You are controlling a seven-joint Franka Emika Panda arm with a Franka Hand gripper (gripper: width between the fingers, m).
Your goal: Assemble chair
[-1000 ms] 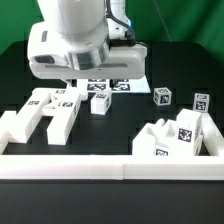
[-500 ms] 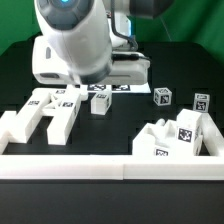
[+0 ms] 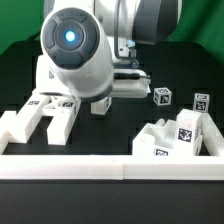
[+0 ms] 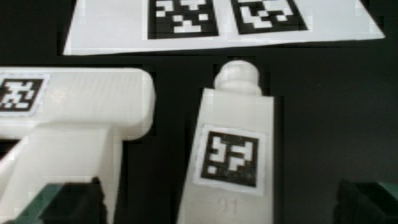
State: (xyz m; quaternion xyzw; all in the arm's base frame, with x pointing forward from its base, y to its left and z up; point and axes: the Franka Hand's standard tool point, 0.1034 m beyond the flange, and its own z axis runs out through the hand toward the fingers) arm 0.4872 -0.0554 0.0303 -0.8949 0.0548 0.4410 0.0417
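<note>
Your tool (image 4: 217, 200) is fully open and holds nothing. The chair leg (image 4: 231, 140) lies flat on the surface under it, between the two fingers. Its long axis runs across their closing line, and its peg points toward the marker board (image 4: 205, 25).

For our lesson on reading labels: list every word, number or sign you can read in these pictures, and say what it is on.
No words, brands or numbers anywhere.
Only black-and-white marker tags, patterns not text: on the chair parts and the marker board.
</note>
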